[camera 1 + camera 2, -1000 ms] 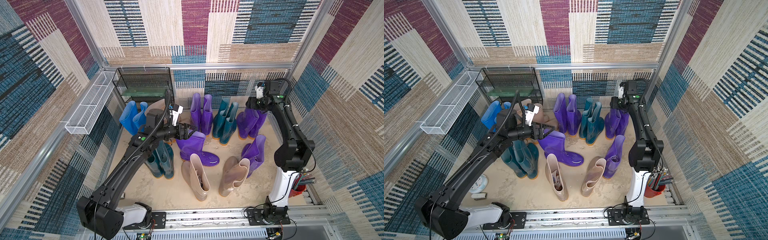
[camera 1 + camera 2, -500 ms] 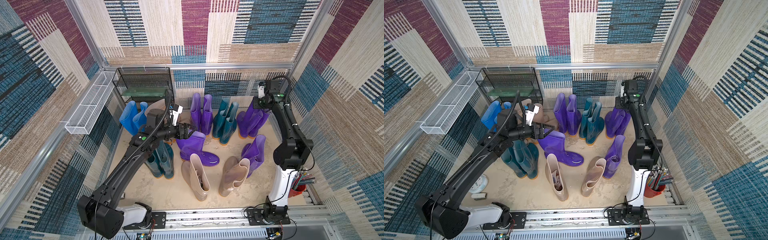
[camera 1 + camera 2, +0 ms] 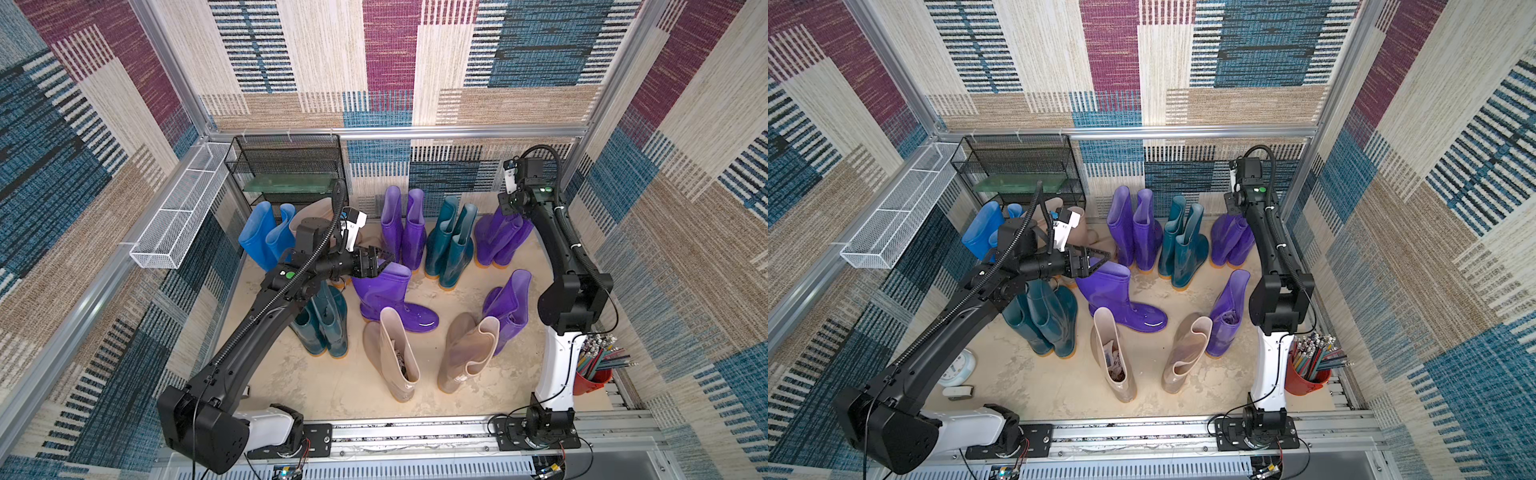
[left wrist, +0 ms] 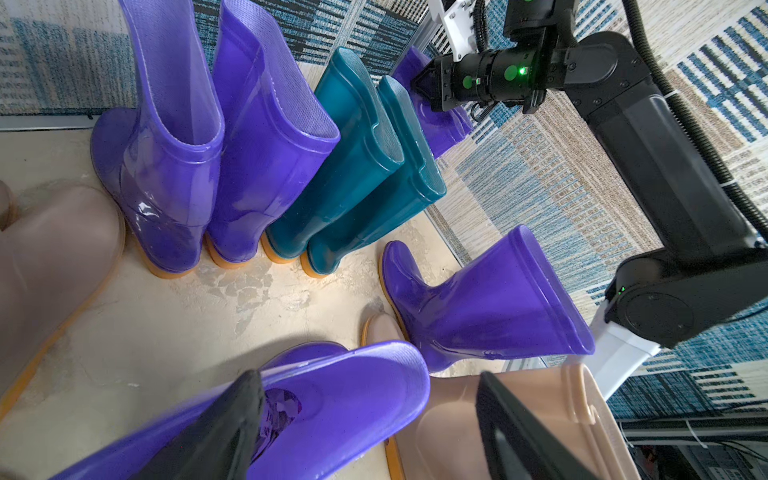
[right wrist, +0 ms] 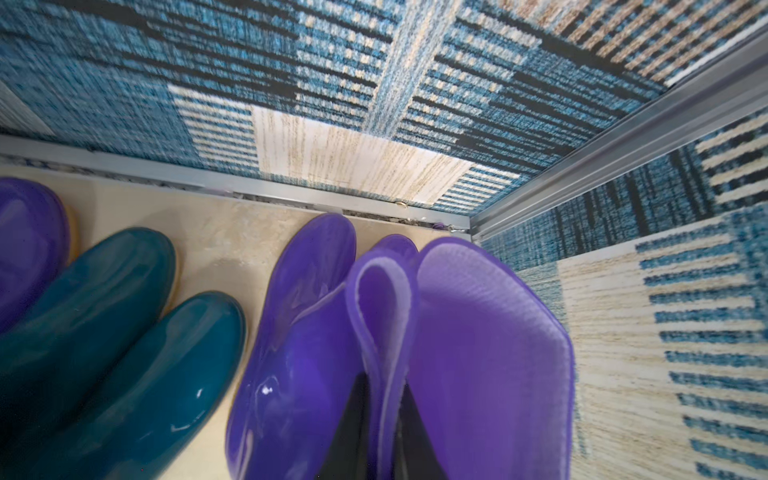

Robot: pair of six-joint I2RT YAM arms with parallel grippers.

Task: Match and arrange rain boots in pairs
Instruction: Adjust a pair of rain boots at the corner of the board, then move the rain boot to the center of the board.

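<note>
Purple rubber, glossy as if wet, makes up the short purple boot [image 3: 384, 297] near the middle of the pale, stone-mottled floor [image 3: 345, 386]. It stands upright, its toe toward the front right and its cuff flaring into a wide oval. The left gripper [image 3: 384, 262] reaches in level with that cuff, jaws spread wide. In the left wrist view one black finger [image 4: 224, 428] is at the boot's mouth and the other [image 4: 515, 436] lies beyond the rim, over a beige-pink boot [image 4: 540, 399]. One wall of the cuff sits between them, unpinched (whether the first finger touches the rubber I cannot tell).

In the back right corner the right gripper [image 5: 383, 384] is drawn narrow on the corner purple boot [image 5: 299, 353]. Its dark fingers press either side of the lilac, woven-textured cuff edge, which folds into a flat loop. That boot's mate [image 5: 490, 340] stands touching it, mouth open, showing a mesh-like lining.

Along the back wall stand a tall purple pair [image 3: 401, 228] and a dark teal pair [image 3: 449, 245], both with orange-yellow soles. A second teal pair [image 3: 328, 324] stands under the left arm. At the front a buckled beige boot [image 3: 469, 353] has a wavy cuff, and a lone purple boot [image 3: 509, 307] stands just behind it.
</note>
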